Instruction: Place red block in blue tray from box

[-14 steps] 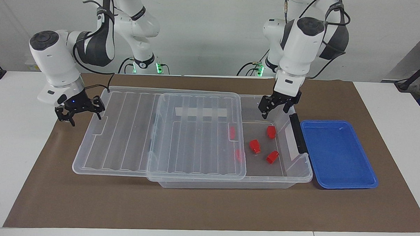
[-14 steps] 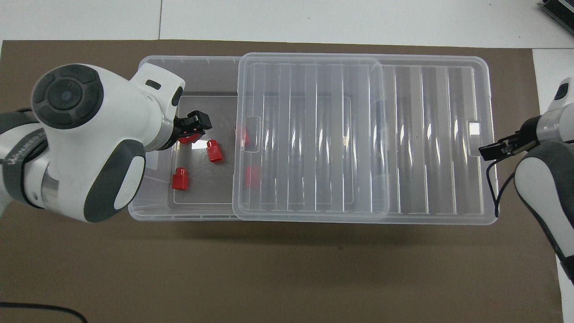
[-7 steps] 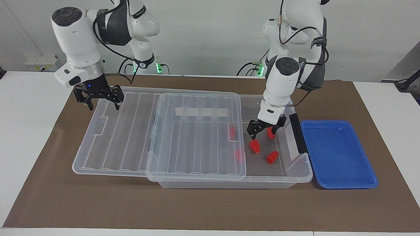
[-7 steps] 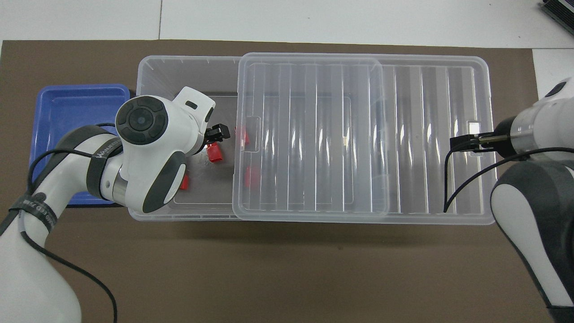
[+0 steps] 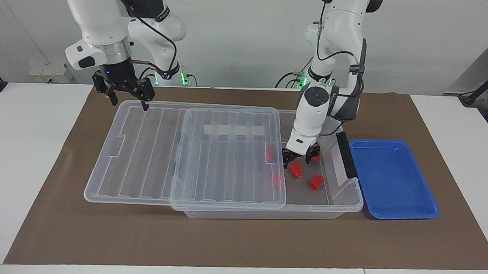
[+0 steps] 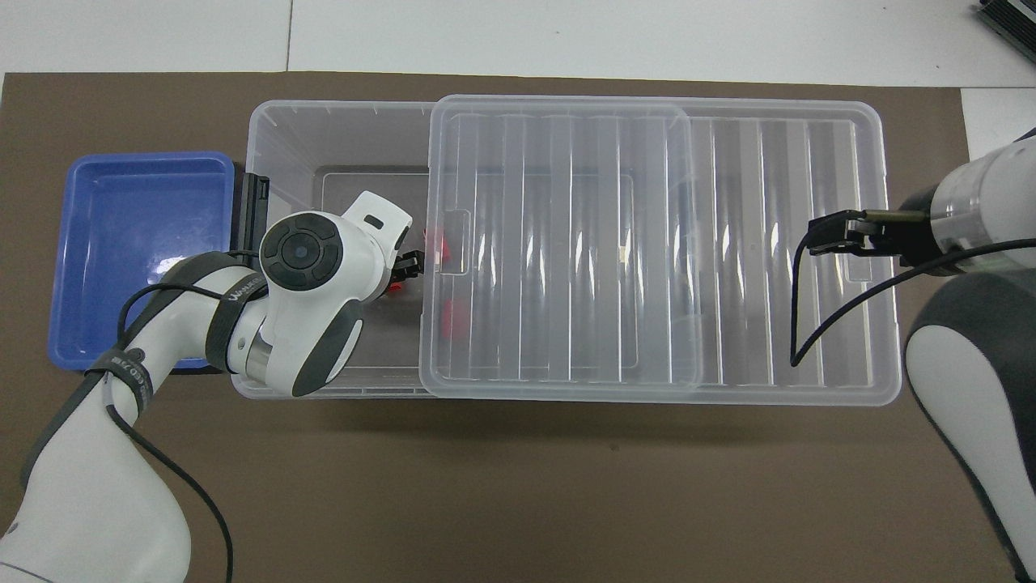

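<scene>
Brown mat, left claw [image 5: 299, 158] open, lowered into box [image 5: 339, 197], over red block [image 5: 296, 169]

Left gripper [image 5: 299, 159]: lowered into the box [image 5: 343, 205], jaws spread just above a red block [image 5: 295, 169] | Right gripper [image 5: 124, 95]: raised and shifted, now over the right end of the lid

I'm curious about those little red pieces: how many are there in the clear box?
5. Three red blocks lie on the box's uncovered floor, one partly hidden by the left gripper; two show through the lid.
</scene>
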Controlling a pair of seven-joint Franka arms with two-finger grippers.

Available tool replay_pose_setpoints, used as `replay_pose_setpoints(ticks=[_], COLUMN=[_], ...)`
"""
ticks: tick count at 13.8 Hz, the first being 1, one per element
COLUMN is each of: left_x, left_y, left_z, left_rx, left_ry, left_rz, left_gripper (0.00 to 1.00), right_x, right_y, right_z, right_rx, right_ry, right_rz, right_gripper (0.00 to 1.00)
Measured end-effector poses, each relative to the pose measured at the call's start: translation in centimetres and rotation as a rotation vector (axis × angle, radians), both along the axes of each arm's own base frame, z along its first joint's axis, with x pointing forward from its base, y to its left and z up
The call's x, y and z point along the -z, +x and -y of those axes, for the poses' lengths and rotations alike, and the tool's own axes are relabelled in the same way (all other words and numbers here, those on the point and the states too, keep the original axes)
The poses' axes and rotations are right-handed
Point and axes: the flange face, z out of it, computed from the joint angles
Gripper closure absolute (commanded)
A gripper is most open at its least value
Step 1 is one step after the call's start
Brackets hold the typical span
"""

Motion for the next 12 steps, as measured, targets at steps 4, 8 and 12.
replay_pose_setpoints(ticks=[4, 8, 12], left_x=[0.8, 0.9, 1.0], left_y=[0.2, 0.4, 0.5], left_z=[0.1, -0.1, -0.3], left_rx=[0.003, 0.022, 0.03], left_ry=[-0.005, 0.005, 0.012], left_rz=[0.008, 0.017, 0.018], left_gripper=[0.06, 0.39, 1.0], right_x=[0.6, 1.2, 1.1], right_y=[-0.3, -0.6, -0.5], right_z=[0.1, 1.8, 2.8], right_rx=[0.005, 0.037, 0.056], right_ry=[0.005, 0.015, 0.021], right_rz=[-0.038, -0.054, -0.05], right_gripper=[0.01, 0.01, 0.0])
